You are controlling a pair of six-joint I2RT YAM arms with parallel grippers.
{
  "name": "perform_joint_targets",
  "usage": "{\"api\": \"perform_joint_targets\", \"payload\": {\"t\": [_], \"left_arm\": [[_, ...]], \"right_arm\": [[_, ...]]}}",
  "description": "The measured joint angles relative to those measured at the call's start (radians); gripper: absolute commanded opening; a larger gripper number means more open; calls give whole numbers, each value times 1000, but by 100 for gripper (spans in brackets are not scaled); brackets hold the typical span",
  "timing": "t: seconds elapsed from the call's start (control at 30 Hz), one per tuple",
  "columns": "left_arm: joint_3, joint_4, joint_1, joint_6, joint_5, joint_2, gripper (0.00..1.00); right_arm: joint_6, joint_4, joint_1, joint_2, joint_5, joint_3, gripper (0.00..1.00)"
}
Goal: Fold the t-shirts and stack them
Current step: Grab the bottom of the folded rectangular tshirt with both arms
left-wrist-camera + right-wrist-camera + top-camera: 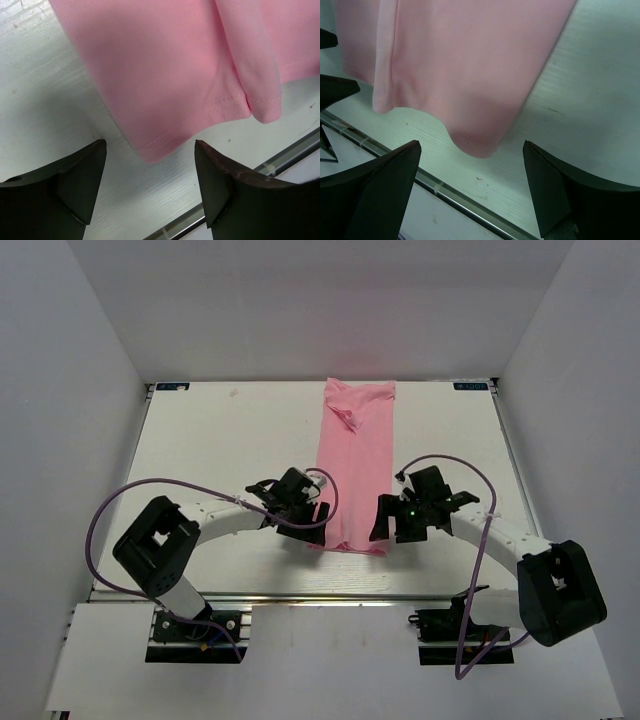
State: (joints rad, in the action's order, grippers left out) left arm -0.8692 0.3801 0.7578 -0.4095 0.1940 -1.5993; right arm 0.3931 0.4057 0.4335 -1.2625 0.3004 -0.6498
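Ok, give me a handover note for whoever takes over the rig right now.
Left gripper: open, empty, at the shirt's near left corner.
Right gripper: open, empty, at its near right corner.
Shirt: flat on the table, sides folded in, a long strip running from the far edge toward the arms.
Done: lengthwise folds.
Left: fold it across, probably from the near end; no second shirt in view to stack.
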Motion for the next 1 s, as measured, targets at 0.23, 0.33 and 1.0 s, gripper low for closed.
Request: {"api": "perform_joint_targets", "payload": {"t": [0.23,0.33,1.0], "left_arm": [[14,-48,27,-23,-16,-6,66],[14,-52,41,-31,-29,-8,62],[27,-2,83,-97,-16,-2,0]], "right_arm": [[38,-35,2,-1,48,87,79],[51,-63,3,-6,55,92,76],[66,-37,5,20,42,95,0]]}}
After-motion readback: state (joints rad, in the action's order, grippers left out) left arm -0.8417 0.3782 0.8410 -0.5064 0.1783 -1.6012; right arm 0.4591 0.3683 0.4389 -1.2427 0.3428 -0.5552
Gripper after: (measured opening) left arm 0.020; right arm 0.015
